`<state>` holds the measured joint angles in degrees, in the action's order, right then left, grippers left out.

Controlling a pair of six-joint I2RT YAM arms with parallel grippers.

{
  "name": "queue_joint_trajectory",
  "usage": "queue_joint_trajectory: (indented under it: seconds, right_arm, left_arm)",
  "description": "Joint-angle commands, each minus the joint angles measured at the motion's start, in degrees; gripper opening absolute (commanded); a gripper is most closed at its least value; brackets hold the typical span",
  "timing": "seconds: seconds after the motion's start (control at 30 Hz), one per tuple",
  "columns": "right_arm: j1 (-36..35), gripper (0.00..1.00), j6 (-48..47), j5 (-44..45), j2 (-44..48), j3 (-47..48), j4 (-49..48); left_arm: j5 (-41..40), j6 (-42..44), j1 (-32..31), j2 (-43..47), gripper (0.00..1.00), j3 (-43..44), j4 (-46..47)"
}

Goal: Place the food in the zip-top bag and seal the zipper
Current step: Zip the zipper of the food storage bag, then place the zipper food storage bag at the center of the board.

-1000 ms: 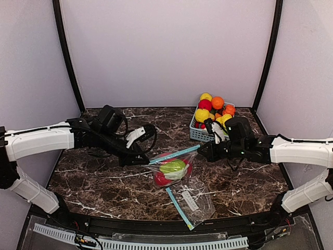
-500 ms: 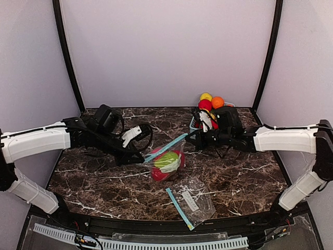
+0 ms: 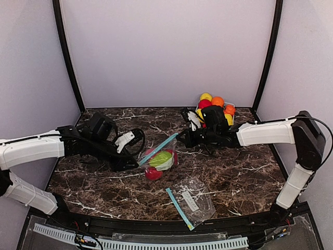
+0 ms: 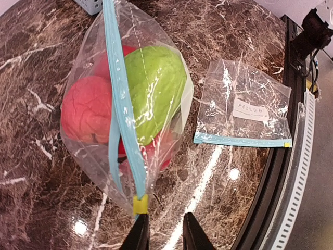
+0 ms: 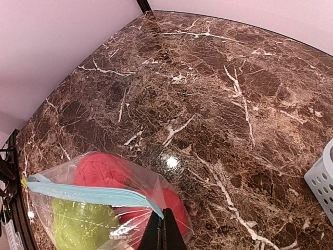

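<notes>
A clear zip-top bag (image 3: 159, 161) with a light-blue zipper lies mid-table. It holds food: a green fruit (image 4: 156, 94) and red fruits (image 4: 86, 112). My left gripper (image 4: 164, 233) is open at the bag's left end, with bare marble between its fingers. The yellow slider tab (image 4: 139, 204) sits just off the tip of one finger. My right gripper (image 5: 165, 229) is shut on the zipper's other end, pinching the blue strip (image 5: 93, 194). In the top view the left gripper (image 3: 134, 164) and right gripper (image 3: 181, 137) flank the bag.
A second, empty zip-top bag (image 3: 193, 200) lies flat near the front edge. At the back right, behind the right arm, is a light-blue basket (image 5: 323, 177) piled with more fruits (image 3: 216, 102). The black frame rail (image 4: 291, 156) runs along the table's front.
The right arm has carried its zipper end left, and the bag has shifted left with it. The left gripper's jaws have parted, letting go of the slider end.
</notes>
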<state>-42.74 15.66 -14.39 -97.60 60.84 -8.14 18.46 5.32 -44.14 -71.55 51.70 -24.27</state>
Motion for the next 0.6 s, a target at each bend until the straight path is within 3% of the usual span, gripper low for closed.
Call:
queue_joint_trajectory:
  seconds: [0.0,0.23,0.4,0.57]
  right_arm:
    - [0.38,0.0,-0.08,0.19,-0.5,1.07,-2.15]
    - [0.38,0.19,-0.44,-1.18,-0.54,1.56,-1.37]
    - [0.42,0.5,-0.67,-0.99,-0.04,1.74,-0.68]
    - [0.54,0.77,-0.77,0.79,1.5,1.87,1.45]
  left_arm:
    - [1.42,-3.9,0.2,2.29,0.31,-0.72,0.7]
    - [1.22,-10.03,0.2,6.11,0.53,1.12,2.25]
    - [-2.46,-13.24,0.8,6.47,0.72,2.32,1.31]
    - [-4.6,-15.11,3.03,4.37,0.81,3.3,0.12]
